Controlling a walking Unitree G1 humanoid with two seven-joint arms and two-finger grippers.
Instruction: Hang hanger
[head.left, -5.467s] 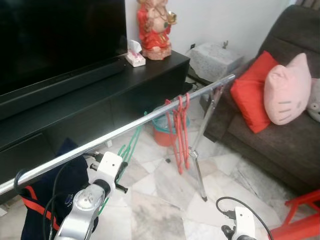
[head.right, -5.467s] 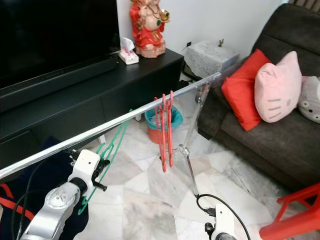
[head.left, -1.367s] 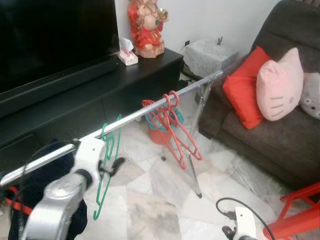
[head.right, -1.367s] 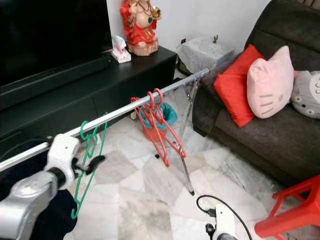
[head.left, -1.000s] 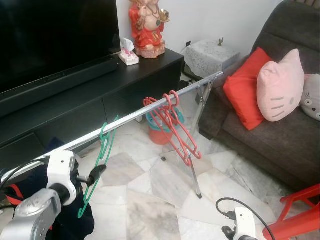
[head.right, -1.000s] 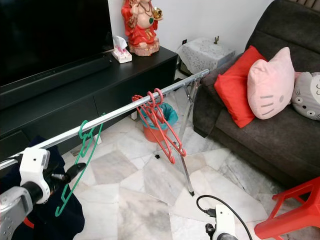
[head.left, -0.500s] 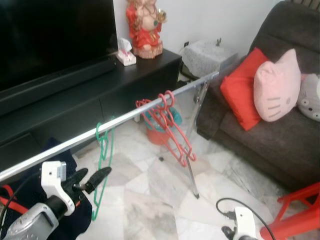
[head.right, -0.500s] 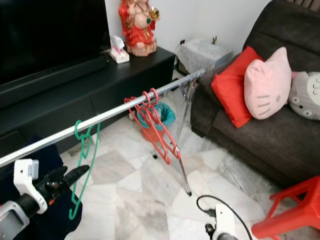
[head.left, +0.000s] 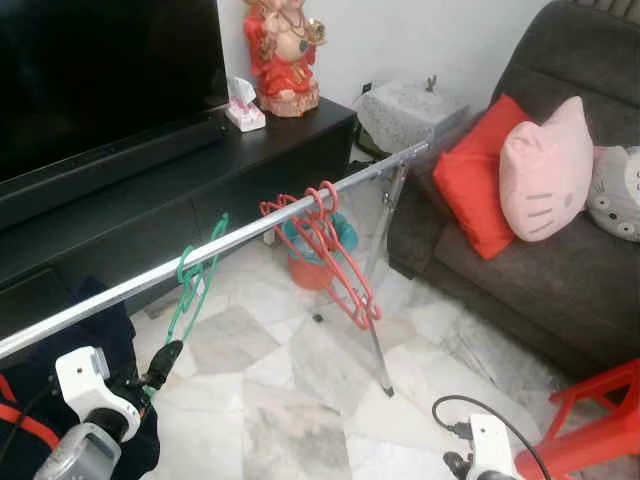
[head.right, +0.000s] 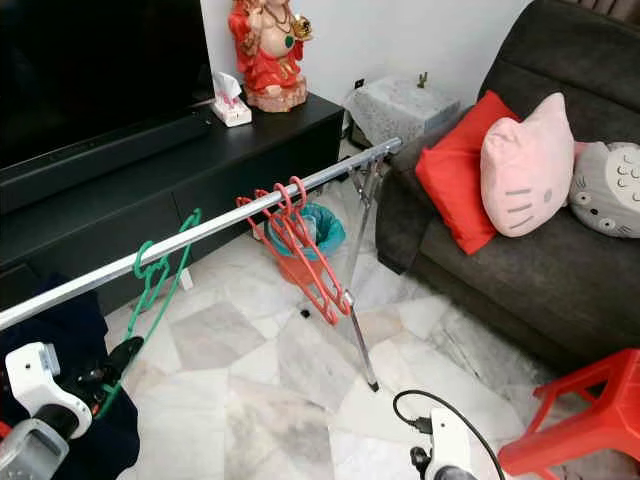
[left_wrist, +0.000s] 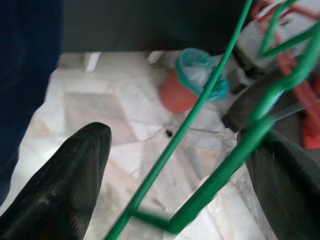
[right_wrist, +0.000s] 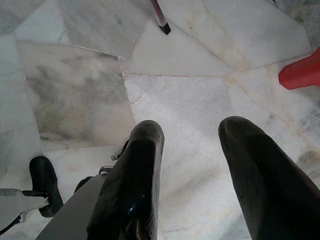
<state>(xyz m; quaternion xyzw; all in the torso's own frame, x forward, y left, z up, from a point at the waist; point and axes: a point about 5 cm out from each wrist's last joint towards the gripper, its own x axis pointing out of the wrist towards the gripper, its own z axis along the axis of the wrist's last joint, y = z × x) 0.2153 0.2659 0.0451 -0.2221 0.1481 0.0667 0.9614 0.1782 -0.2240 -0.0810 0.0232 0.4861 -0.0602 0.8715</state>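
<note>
Green hanger (head.left: 190, 280) hangs by its hook on the silver rail (head.left: 250, 232), left of centre along the rail's visible run. Its body slopes down and toward the near left, so it is tilted, not plumb. Left tool (head.left: 160, 362) sits low at the near left, just beside the hanger's lower end. In the left wrist view the two black fingers (left_wrist: 75, 185) are spread wide, released, with the green wire passing between them; neither finger visibly presses on the wire. Contact at the hanger's lowest point cannot be judged from the head views.

Red hangers (head.left: 335, 255), a bunch of several, hang on the same rail to the right of the green one, well apart from it, fanned out and slanting toward the near right. The rail runs from near left up to far right, carried at its far end by a folding metal stand (head.left: 382, 290) on the marble floor (head.left: 300, 400).

Right tool (right_wrist: 192, 165) points down at the floor; its fingers are parted and hold nothing. Its arm shows at the near right edge of the head views.

Surroundings: black TV table (head.left: 150, 190) along the far left with a red figurine (head.left: 283, 55) and a tissue box (head.left: 243, 105); red bin with teal liner (head.left: 320, 255) behind the rail; dark sofa (head.left: 560, 280) at right with a red cushion (head.left: 475, 185) and a pink cat cushion (head.left: 545, 165); red stool (head.left: 590, 430) at the near right.
</note>
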